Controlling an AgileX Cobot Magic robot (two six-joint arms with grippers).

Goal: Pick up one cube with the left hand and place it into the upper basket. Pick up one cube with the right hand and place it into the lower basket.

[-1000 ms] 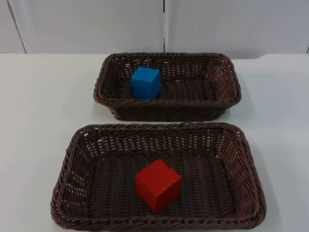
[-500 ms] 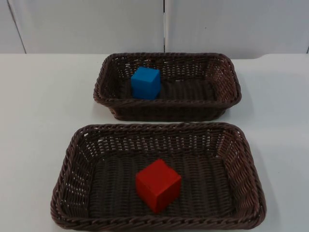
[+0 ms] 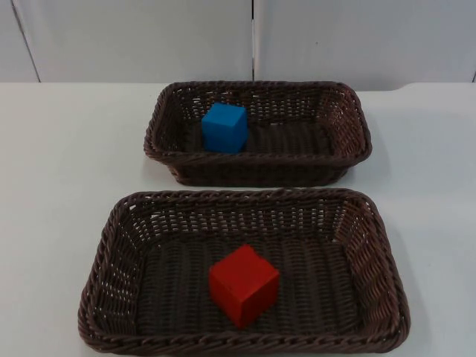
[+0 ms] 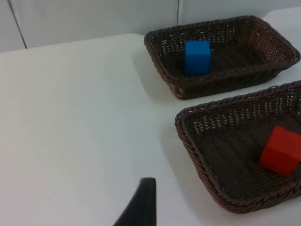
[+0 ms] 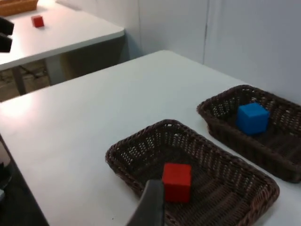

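The blue cube [image 3: 224, 127] sits in the upper dark woven wicker basket [image 3: 348, 152]; the red cube [image 3: 243, 285] in the lower dark woven wicker basket [image 3: 123, 297], on the white bench [image 3: 67, 163]. Both hands' state: empty

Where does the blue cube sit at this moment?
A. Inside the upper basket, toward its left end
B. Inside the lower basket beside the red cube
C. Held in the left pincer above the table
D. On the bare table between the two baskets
A. The blue cube rests on the floor of the upper basket, toward its left end, while the red cube lies alone in the lower basket.
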